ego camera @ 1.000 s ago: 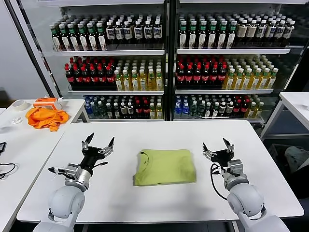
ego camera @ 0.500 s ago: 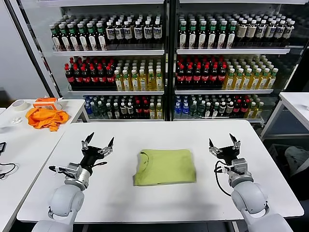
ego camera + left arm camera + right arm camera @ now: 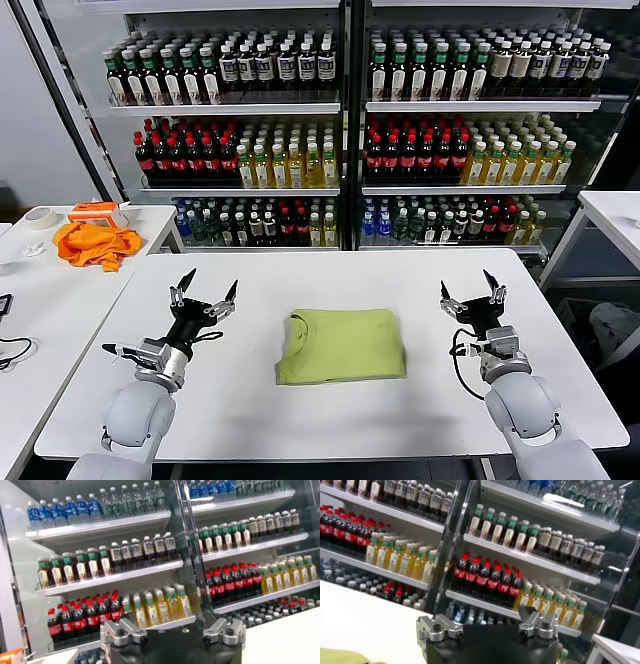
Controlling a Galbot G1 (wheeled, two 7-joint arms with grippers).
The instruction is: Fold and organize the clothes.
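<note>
A yellow-green T-shirt (image 3: 342,345) lies folded into a neat rectangle at the middle of the white table (image 3: 330,420), its ribbed neck at the left edge. No printed graphic shows. My left gripper (image 3: 205,291) is open and empty, fingers pointing forward, left of the shirt. My right gripper (image 3: 473,294) is open and empty, fingers pointing forward, right of the shirt. A corner of the shirt shows in the right wrist view (image 3: 340,657). Both wrist views look toward the drink shelves.
A glass-door cooler full of bottles (image 3: 340,130) stands behind the table. A side table at the left holds an orange cloth (image 3: 97,244), an orange box and a tape roll (image 3: 40,218). Another white table (image 3: 612,215) stands at the right.
My right gripper has moved to the right and a little up, away from the shirt. The left gripper and the shirt have stayed put.
</note>
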